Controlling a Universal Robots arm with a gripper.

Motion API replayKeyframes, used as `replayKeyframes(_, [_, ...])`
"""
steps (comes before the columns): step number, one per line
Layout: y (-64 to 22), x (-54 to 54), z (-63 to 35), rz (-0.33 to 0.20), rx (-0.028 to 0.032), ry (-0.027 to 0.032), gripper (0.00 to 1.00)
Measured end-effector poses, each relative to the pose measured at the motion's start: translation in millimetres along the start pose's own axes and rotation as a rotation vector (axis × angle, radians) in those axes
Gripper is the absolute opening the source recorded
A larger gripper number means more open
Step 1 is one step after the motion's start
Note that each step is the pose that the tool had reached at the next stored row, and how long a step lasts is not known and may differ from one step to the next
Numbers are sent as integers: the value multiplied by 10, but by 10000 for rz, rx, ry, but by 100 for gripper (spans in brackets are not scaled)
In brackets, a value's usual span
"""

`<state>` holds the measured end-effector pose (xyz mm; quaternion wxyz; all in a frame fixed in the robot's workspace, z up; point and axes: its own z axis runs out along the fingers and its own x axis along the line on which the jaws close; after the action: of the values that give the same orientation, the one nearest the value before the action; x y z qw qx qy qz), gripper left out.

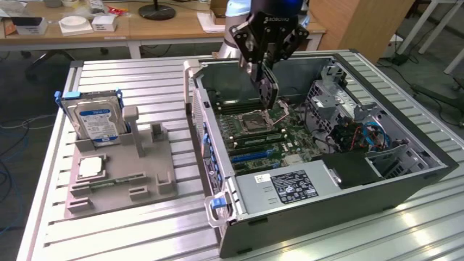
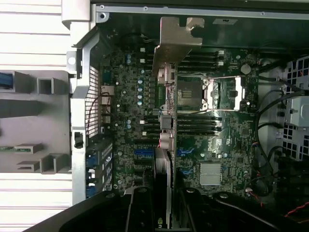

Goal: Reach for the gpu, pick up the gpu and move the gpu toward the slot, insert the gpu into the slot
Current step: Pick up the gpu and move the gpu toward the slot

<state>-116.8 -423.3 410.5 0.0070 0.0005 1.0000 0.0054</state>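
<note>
The gpu [image 1: 268, 89] is being gripped between the closed-in fingers [image 2: 140, 215] of the gripper [image 1: 262, 68]. Its long side is being held roughly level, with its metal bracket [image 2: 176, 41] at the far end in the exterior view. The arm is reaching in over the open computer case [image 1: 326, 217] from twelve o'clock in the exterior view. The wrist is being pointed downward and the gripper is being held above the case's rim. The card's lower edge is being suspended over the green motherboard [image 1: 286, 130], near the processor socket [image 1: 261, 117], and is not seated in any connector. In the wrist view the card is being seen edge-on, passing across the blue slot [image 2: 144, 152], whose ends are showing on either side of it. At nine o'clock from the case in the exterior view, a hard drive [image 1: 96, 122] is being held upright in a grey fixture [image 1: 138, 179] on the slatted table [image 1: 145, 76].
</note>
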Motion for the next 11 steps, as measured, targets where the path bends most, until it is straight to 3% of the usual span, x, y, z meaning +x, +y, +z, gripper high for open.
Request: replayKeyframes(11, [0, -274, 3, 0, 1, 1, 27])
